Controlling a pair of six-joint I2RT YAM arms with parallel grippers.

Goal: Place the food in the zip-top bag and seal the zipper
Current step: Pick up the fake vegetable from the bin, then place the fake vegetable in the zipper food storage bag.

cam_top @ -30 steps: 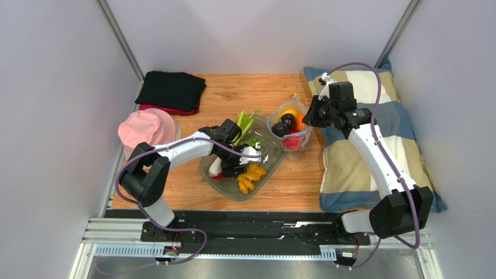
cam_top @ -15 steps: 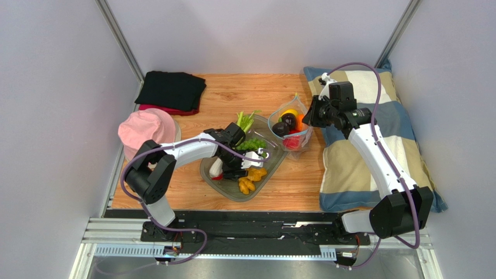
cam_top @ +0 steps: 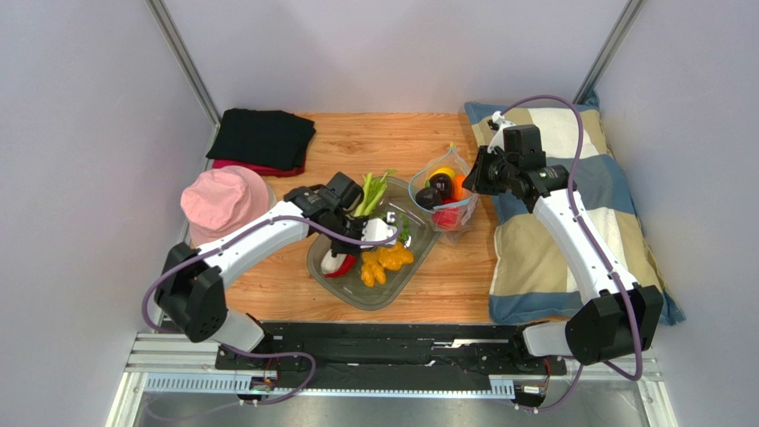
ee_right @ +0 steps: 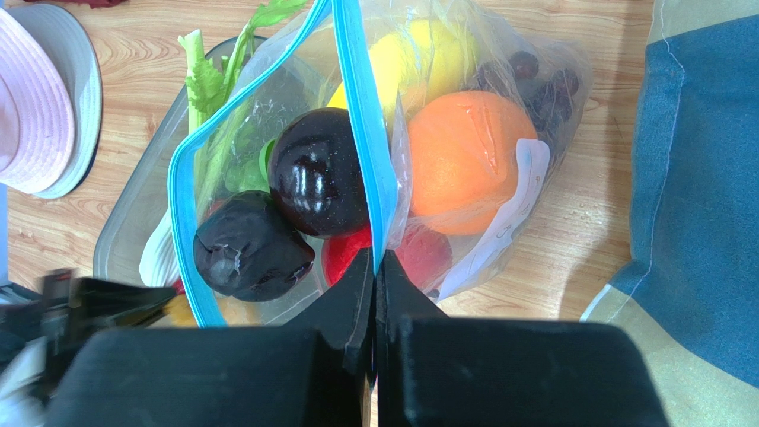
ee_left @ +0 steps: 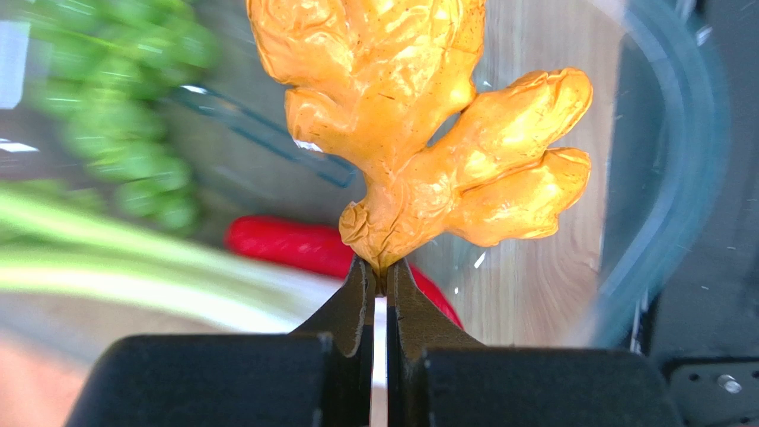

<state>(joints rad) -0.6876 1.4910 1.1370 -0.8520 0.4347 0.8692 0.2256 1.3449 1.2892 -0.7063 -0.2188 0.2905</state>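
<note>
left end effector (ee_left: pixel 379 277) pinches orange piece (ee_left: pixel 419 133); right end effector (ee_right: pixel 374 260), zipper (ee_right: pixel 359 107)

orange piece (ee_left: pixel 419 142) pinched in left gripper (ee_left: pixel 377 289), tray (ee_left: pixel 677 178) beneath

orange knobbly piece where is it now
Left wrist view, centre: the orange knobbly piece is pinched in the left claw over the clear tray, near the red chili.
</note>
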